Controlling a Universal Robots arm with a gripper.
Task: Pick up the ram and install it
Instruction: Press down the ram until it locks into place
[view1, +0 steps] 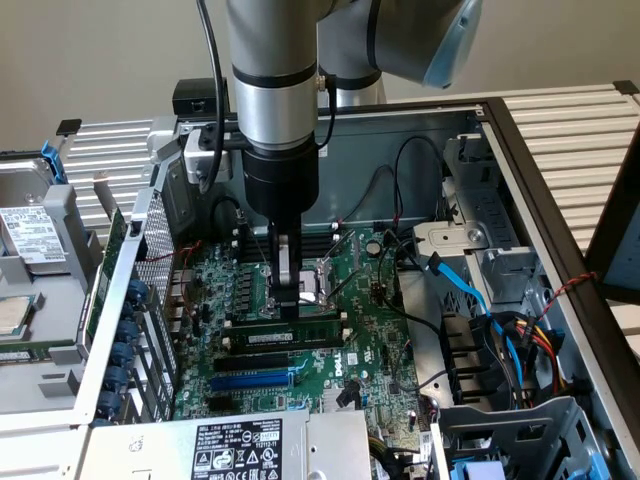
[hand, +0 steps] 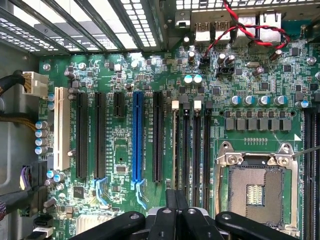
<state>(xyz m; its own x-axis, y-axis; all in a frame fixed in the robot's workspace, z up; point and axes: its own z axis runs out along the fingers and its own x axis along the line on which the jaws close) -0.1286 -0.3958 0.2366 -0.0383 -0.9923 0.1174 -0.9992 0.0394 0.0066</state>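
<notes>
The ram (view1: 305, 329), a long green stick with black chips, stands on edge in a black slot on the motherboard (view1: 360, 330) inside the open computer case. My gripper (view1: 289, 308) comes straight down over it with its fingers shut together. Their tips sit at the ram's top edge, at about the middle of its length. I cannot tell whether they touch it. In the wrist view the shut gripper (hand: 176, 199) hangs over the row of long black memory slots (hand: 191, 150), in line with the outermost one.
An empty CPU socket (hand: 257, 187) lies close beside the memory slots. A blue expansion slot (hand: 138, 135) and black ones lie on the other side. Loose cables (view1: 470, 290) and a drive cage crowd the exterior view's right. A labelled power supply (view1: 240, 445) sits at the front.
</notes>
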